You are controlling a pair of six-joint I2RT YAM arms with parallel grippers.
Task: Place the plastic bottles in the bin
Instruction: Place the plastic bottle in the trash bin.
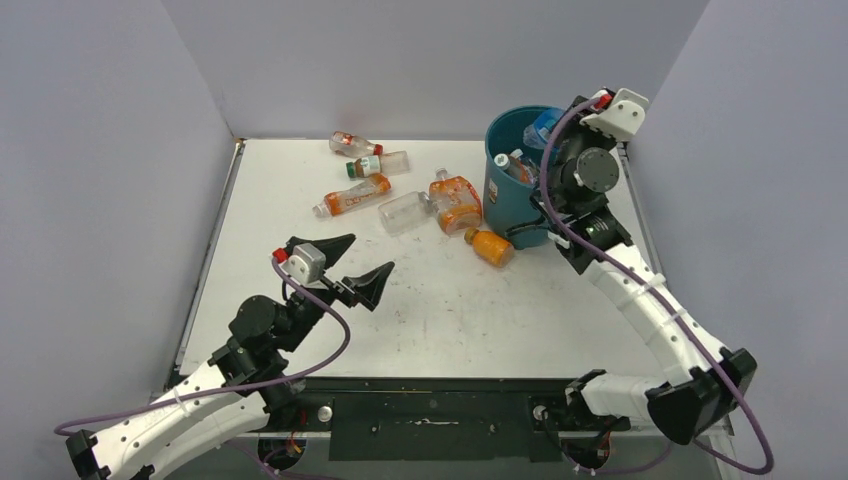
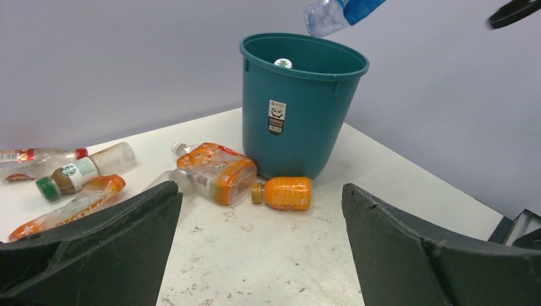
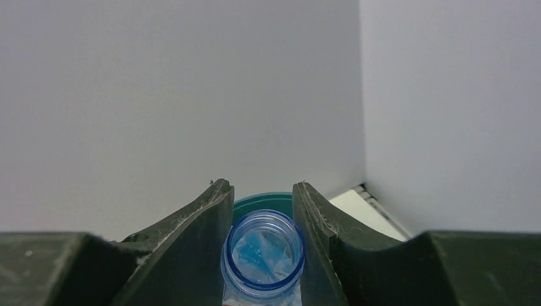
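On the white table [image 1: 450, 300] lie six plastic bottles [image 1: 350, 197], all left of the teal bin [image 1: 500, 205]; one small orange bottle [image 1: 490, 246] lies just beside its foot. Inside the bin at least one white-capped bottle [image 1: 512, 166] shows. Above its rim the right gripper [image 3: 261, 188] pinches a blue-labelled bottle [image 3: 263, 248], and the left gripper [image 1: 368, 255] hangs spread wide and empty.

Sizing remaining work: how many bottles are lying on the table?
6: red-capped bottle and green-capped bottle at the far edge, orange-labelled bottle, clear bottle and crushed orange bottle mid-table, small orange bottle beside the bin. Any behind the bin would be hidden.
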